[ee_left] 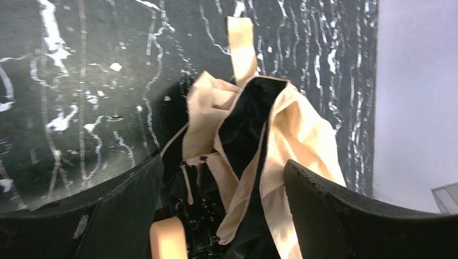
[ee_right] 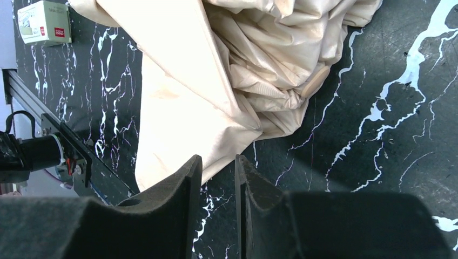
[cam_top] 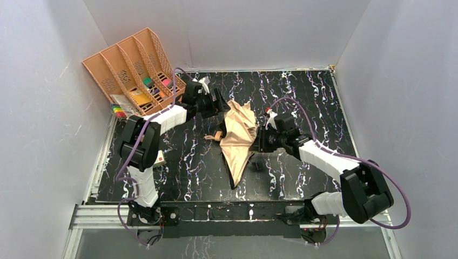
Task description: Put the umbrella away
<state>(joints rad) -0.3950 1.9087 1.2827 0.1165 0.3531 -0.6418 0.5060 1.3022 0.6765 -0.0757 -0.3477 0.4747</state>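
Tan-beige fabric of the umbrella (cam_top: 238, 135) lies collapsed and rumpled at the middle of the counter (cam_top: 302, 91). Black lining shows inside its folds, its narrow end points toward my bases, and its short tan handle (cam_top: 216, 136) sticks out on my left side. My left claw (ee_left: 222, 164) sits at the far end of the cloth, jaws spread wide. Loose fabric and dark ribs hang between the fingers (ee_left: 324, 210), and nothing is squeezed. My right claw (ee_right: 217, 159) comes in from the other side, low by the canopy's edge. Its jaws are only a narrow slit apart with nothing pinched between them, and I cannot tell whether the tips touch the cloth. Well off at the far left corner, a peach-orange file tray (cam_top: 116, 65) leans back against the wall. Small green, pink, purple and yellow-orange pieces (cam_top: 147, 82) sit in the lower ends of its slots; which slot holds which I cannot tell. A small multicoloured item (cam_top: 116, 110) lies just beside its near end, and a white box (ee_right: 43, 21) rests near my left arm.
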